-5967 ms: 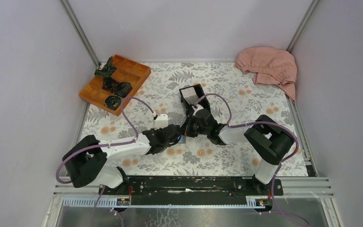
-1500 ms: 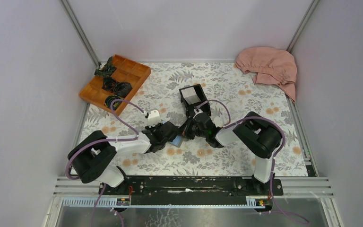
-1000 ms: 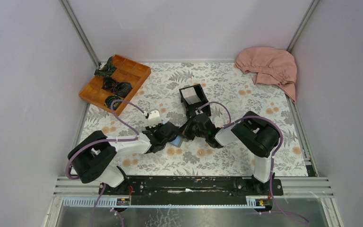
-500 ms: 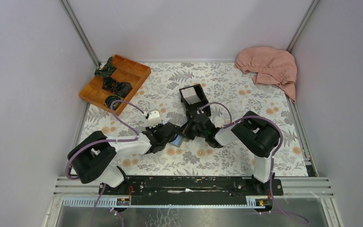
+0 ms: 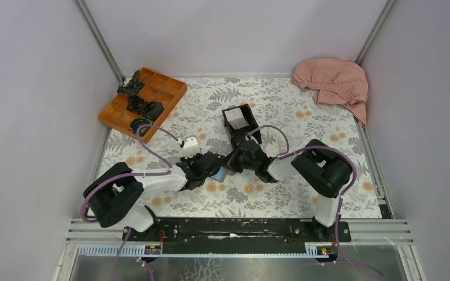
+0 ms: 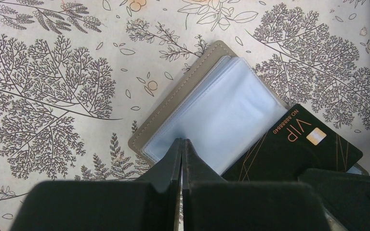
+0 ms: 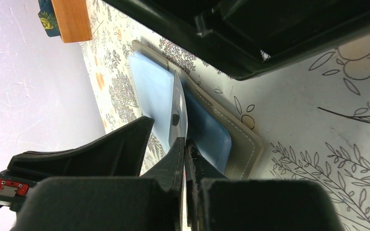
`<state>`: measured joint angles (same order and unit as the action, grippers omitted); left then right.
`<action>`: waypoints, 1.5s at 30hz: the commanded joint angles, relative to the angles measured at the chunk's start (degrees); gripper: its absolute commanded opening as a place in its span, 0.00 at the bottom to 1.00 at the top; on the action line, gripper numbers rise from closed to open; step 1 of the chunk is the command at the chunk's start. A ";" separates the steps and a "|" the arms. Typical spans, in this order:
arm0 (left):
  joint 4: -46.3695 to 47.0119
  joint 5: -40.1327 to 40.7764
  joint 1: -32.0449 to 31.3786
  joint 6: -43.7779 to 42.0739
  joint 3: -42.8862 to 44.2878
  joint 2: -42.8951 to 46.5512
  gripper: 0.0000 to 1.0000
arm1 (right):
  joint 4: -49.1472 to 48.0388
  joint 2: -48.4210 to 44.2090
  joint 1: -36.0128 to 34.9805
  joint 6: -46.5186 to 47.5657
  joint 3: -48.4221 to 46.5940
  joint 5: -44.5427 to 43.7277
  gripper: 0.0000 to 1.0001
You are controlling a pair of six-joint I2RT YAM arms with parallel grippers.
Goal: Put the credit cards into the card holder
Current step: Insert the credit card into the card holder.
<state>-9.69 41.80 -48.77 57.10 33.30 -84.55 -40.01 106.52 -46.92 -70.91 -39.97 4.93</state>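
Shifted inward, right end effector (image 7: 185, 143) pinches the VIP card (image 6: 294, 144); left end effector (image 6: 181, 144), pressed together, should pin the card holder (image 6: 212, 115) flat.

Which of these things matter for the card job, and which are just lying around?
Job:
- grey folding card holder with clear sleeves
- black VIP card
- black open plastic box holding white cards

Lying about:
- orange wooden tray of dark bits
- pink cloth
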 commanded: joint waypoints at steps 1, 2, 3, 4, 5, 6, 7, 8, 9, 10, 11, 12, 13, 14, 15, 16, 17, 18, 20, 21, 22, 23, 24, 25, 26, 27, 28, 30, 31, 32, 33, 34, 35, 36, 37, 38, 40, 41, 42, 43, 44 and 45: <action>-5.34 -3.91 -0.65 0.55 -2.32 -1.14 0.00 | 6.39 0.25 -1.02 2.62 -0.77 -2.97 0.00; -5.34 -3.95 -0.62 0.55 -2.24 -1.14 0.00 | 6.43 0.53 -1.17 2.57 -0.99 -2.97 0.00; -5.34 -3.94 -0.62 0.55 -2.27 -1.13 0.00 | 6.50 0.73 -1.36 2.46 -1.21 -2.98 0.00; -5.34 -3.92 -0.62 0.55 -2.24 -1.14 0.00 | 6.78 0.85 -1.51 2.38 -1.50 -3.06 0.00; -5.34 -3.92 -0.62 0.55 -2.26 -1.21 0.00 | 6.97 0.93 -1.78 2.39 -1.71 -3.18 0.00; -5.34 -3.98 -0.62 0.60 -2.23 -1.09 0.00 | 7.37 1.00 -1.95 2.42 -2.00 -3.28 0.00; -5.34 -3.98 -0.62 0.64 -2.27 -1.13 0.00 | 7.80 1.05 -2.14 2.49 -2.30 -3.57 0.00; -5.34 -4.01 -0.63 0.71 -2.33 -1.07 0.00 | 8.18 1.08 -2.29 2.52 -2.55 -3.77 0.00; -5.34 -4.08 -0.62 0.73 -2.36 -1.05 0.00 | 8.31 1.21 -2.48 2.45 -2.71 -3.95 0.00; -5.34 -4.15 -0.62 0.81 -2.40 -0.93 0.00 | 8.48 1.26 -2.67 2.45 -2.88 -4.15 0.00; -5.34 -4.18 -0.66 0.86 -2.49 -0.84 0.00 | 8.77 1.38 -2.79 2.39 -3.03 -4.29 0.00; -5.34 -4.18 -0.58 0.90 -2.55 -0.71 0.00 | 8.82 1.52 -2.91 2.36 -3.09 -4.51 0.00; -5.34 -4.26 -0.64 0.95 -2.68 -0.59 0.00 | 8.95 1.57 -3.12 2.22 -3.17 -4.65 0.00; -5.34 -4.25 -0.69 0.99 -2.75 -0.46 0.00 | 9.00 1.79 -3.28 2.12 -3.26 -4.81 0.00; -5.34 -4.23 -0.70 0.99 -2.82 -0.35 0.00 | 9.05 1.90 -3.34 2.11 -3.35 -4.89 0.00; -5.26 -4.21 -0.67 0.99 -2.92 -0.28 0.00 | 8.97 1.98 -3.53 1.98 -3.34 -5.07 0.00; -5.25 -4.14 -0.73 0.99 -3.00 -0.12 0.00 | 8.98 2.08 -3.63 1.97 -3.41 -5.24 0.00; -5.25 -4.17 -0.71 0.99 -3.10 -0.07 0.00 | 9.07 2.23 -3.81 2.03 -3.61 -5.36 0.00; -5.17 -4.18 -0.71 0.99 -3.22 0.13 0.00 | 9.07 2.51 -4.09 1.89 -4.00 -5.53 0.00; -5.16 -4.17 -0.71 0.99 -3.20 0.13 0.00 | 9.07 2.75 -4.24 1.86 -4.29 -5.54 0.00; -5.08 -4.12 -0.66 0.99 -3.19 0.11 0.00 | 9.03 3.01 -4.42 1.84 -4.59 -5.48 0.00; -5.07 -4.10 -0.69 0.99 -3.19 0.17 0.00 | 9.02 3.17 -4.56 1.81 -4.86 -5.46 0.00; -5.07 -4.10 -0.75 0.92 -3.23 0.08 0.00 | 9.07 3.45 -4.65 1.81 -5.02 -5.46 0.00; -5.07 -4.07 -0.74 0.91 -3.24 0.12 0.00 | 9.07 3.52 -4.86 1.81 -5.25 -5.46 0.00; -5.02 -4.09 -0.71 0.91 -3.22 0.13 0.00 | 9.07 3.68 -4.98 1.83 -5.41 -5.46 0.00; -4.99 -4.07 -0.78 0.91 -3.18 0.12 0.00 | 9.15 3.74 -5.15 1.73 -5.47 -5.46 0.00; -4.92 -4.09 -0.72 0.86 -3.23 0.10 0.00 | 9.04 3.84 -5.27 1.72 -5.55 -5.43 0.00; -4.81 -4.13 -0.75 0.82 -3.22 0.07 0.00 | 9.02 4.23 -5.40 1.73 -5.77 -5.37 0.00; -4.81 -4.24 -0.76 0.75 -3.15 0.02 0.00 | 8.92 4.37 -5.44 1.72 -5.82 -5.43 0.00; -4.81 -4.27 -0.75 0.73 -3.23 0.01 0.00 | 8.82 4.54 -5.41 1.69 -5.89 -5.45 0.00; -4.81 -4.32 -0.71 0.80 -3.20 0.03 0.00 | 8.69 4.73 -5.45 1.70 -6.03 -5.40 0.00; -4.81 -4.35 -0.71 0.82 -3.19 0.13 0.00 | 8.45 4.97 -5.41 1.73 -6.15 -5.31 0.00; -4.87 -4.32 -0.73 0.88 -3.31 0.28 0.00 | 8.25 5.35 -5.40 1.76 -6.26 -5.25 0.00; -4.89 -4.34 -0.71 0.97 -3.35 0.42 0.00 | 8.16 5.70 -5.39 1.71 -6.41 -5.23 0.00; -5.02 -4.36 -0.71 1.11 -3.48 0.71 0.00 | 7.96 6.03 -5.41 1.64 -6.44 -5.27 0.00; -5.44 -4.18 -0.71 1.48 -3.52 1.08 0.01 | 7.47 6.34 -5.45 1.63 -6.33 -5.35 0.00; -6.00 -3.80 -0.72 2.13 -3.77 2.44 0.09 | 7.39 6.79 -5.44 1.74 -6.40 -5.37 0.00; -6.22 -3.57 -0.73 2.40 -3.90 3.25 0.13 | 7.40 6.94 -5.45 1.82 -6.34 -5.43 0.00; -6.41 -3.23 -0.72 2.60 -3.87 4.11 0.18 | 7.45 7.10 -5.39 2.15 -6.35 -5.45 0.00; -6.73 -2.89 -0.73 2.78 -3.87 4.87 0.23 | 7.66 7.25 -5.40 2.42 -6.50 -5.52 0.00; -7.26 -2.35 -0.71 2.94 -3.57 5.44 0.28 | 7.83 7.41 -5.45 2.75 -6.55 -5.61 0.00; -7.59 -1.96 -0.70 3.01 -3.40 5.95 0.30 | 8.00 7.49 -5.41 3.17 -6.61 -5.75 0.00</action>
<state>-11.40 41.15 -49.04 58.65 30.81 -80.34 -38.30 111.28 -51.20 -70.50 -46.13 1.10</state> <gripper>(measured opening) 0.251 0.017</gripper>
